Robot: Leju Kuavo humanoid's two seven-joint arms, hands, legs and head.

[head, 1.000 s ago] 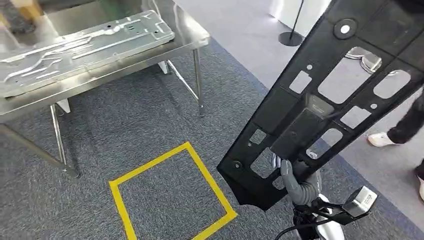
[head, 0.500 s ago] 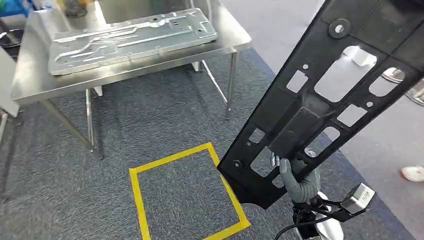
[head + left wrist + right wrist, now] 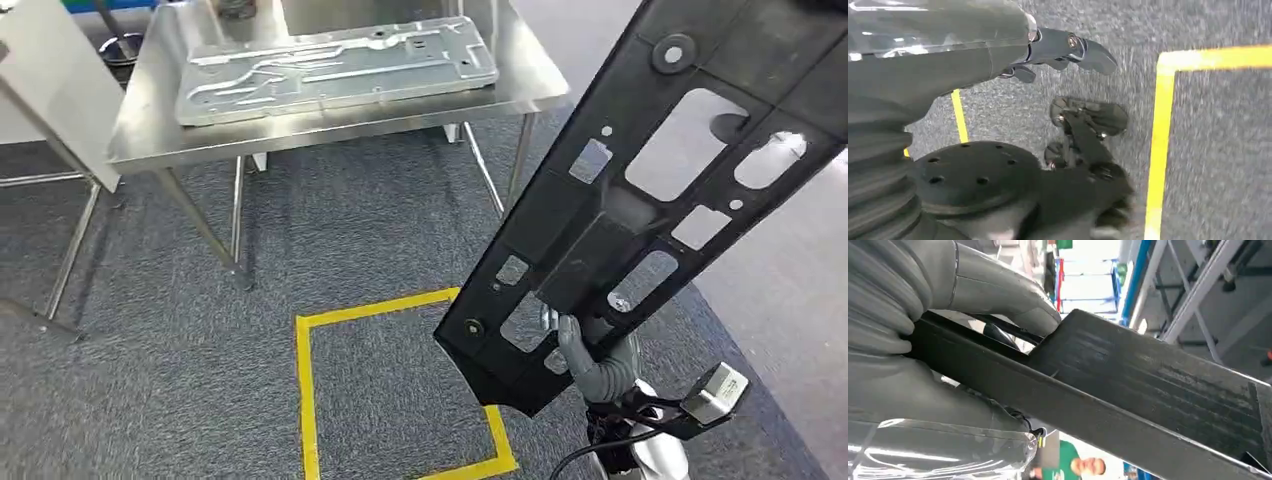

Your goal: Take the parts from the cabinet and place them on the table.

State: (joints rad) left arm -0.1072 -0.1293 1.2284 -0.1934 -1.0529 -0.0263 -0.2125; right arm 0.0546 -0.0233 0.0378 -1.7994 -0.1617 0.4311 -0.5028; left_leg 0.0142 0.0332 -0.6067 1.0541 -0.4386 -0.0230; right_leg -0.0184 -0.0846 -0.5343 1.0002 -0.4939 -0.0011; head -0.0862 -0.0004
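Right hand (image 3: 597,362) is clamped on lower end of black panel (image 3: 640,190), held up tilted, w/ steel table (image 3: 150,140) well apart ahead. Left hand (image 3: 1058,50) hangs w/ nothing held; fingers spread open. Step judged: carry phase; approach to table, then panel to be laid beside silver part (image 3: 330,68).

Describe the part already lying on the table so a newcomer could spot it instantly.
Start at the steel table at the far side of the grey carpet, beyond the yellow floor square. The silver metal panel lies flat along its top. It is pale, shiny and embossed, unlike the black cut-out panel gripped by the right robot hand.
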